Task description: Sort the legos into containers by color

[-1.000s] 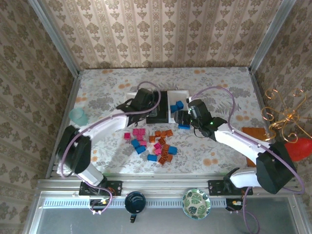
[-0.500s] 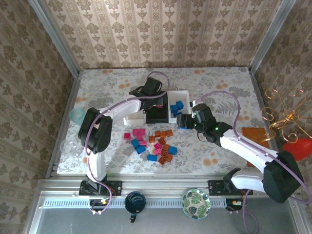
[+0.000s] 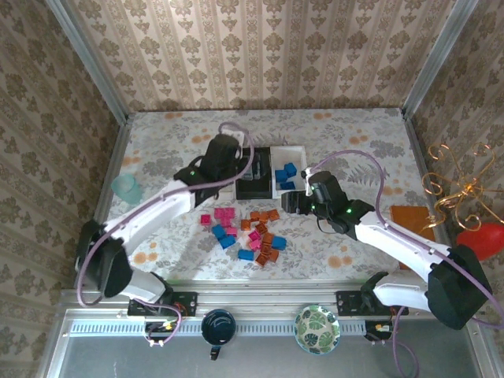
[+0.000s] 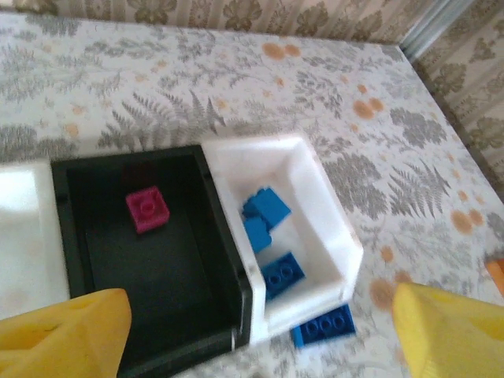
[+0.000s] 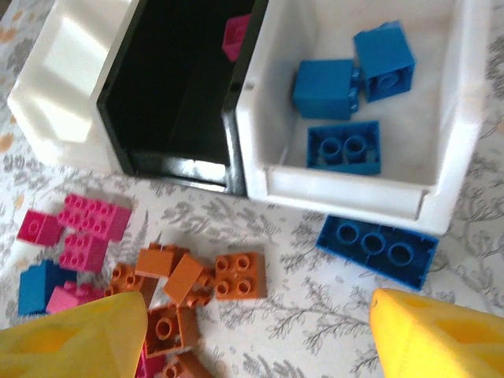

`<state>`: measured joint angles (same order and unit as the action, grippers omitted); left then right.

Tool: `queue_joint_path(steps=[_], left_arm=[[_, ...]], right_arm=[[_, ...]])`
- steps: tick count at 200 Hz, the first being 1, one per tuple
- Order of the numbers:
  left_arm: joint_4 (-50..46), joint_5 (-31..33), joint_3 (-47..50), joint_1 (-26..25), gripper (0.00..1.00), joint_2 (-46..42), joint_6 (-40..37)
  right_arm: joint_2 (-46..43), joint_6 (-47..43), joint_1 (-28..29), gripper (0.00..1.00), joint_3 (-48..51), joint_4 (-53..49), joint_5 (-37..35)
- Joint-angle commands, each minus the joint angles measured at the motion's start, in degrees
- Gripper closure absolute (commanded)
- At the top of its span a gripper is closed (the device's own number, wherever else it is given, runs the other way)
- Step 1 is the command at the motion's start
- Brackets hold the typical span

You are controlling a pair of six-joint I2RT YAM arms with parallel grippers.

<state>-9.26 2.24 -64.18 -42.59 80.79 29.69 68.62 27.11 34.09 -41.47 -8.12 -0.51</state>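
Three containers stand in a row: a white tray point(image 5: 67, 75), a black tray point(image 4: 169, 287) and a white tray point(image 4: 327, 213). One magenta lego point(image 4: 147, 209) lies in the black tray. Three blue legos point(image 5: 344, 147) lie in the right white tray, and a long blue lego point(image 5: 378, 244) rests on the table just outside it. Orange legos point(image 5: 240, 276), magenta legos point(image 5: 87, 224) and blue ones are piled loose point(image 3: 250, 232). My left gripper point(image 4: 256, 346) hovers open and empty above the black tray. My right gripper point(image 5: 256, 346) hangs open and empty near the long blue lego.
A pale green cup point(image 3: 126, 187) stands at the table's left edge. A dark cup point(image 3: 218, 327) and a green-patterned bowl point(image 3: 317, 328) sit on the rail in front. The patterned walls close in the back and sides.
My left gripper has gone from shut to open and has risen above the black tray, where a magenta lego now lies. The right gripper shifted slightly toward the pile.
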Motion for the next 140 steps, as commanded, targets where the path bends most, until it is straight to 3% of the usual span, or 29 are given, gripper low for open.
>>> queue_joint_path(steps=[1,73,108,140], left_arm=[[1.87,1.63,10.01,-1.12,0.00,-6.37,0.80],[2.96,8.32,36.88,-3.73,0.00,-31.30,6.83],[-3.36,11.23,39.88,-3.98,0.00,-38.20,8.23],[-5.47,12.42,40.43,-3.88,0.00,-40.79,8.35]], right_arm=[[1.15,-2.09,2.40,0.24,0.58,-3.57,4.56],[10.66,-5.56,12.76,0.27,-0.62,-6.34,6.03],[9.69,-10.54,18.14,0.31,-2.35,-8.73,2.91],[10.39,-13.18,22.02,0.34,-5.26,-13.50,4.85]])
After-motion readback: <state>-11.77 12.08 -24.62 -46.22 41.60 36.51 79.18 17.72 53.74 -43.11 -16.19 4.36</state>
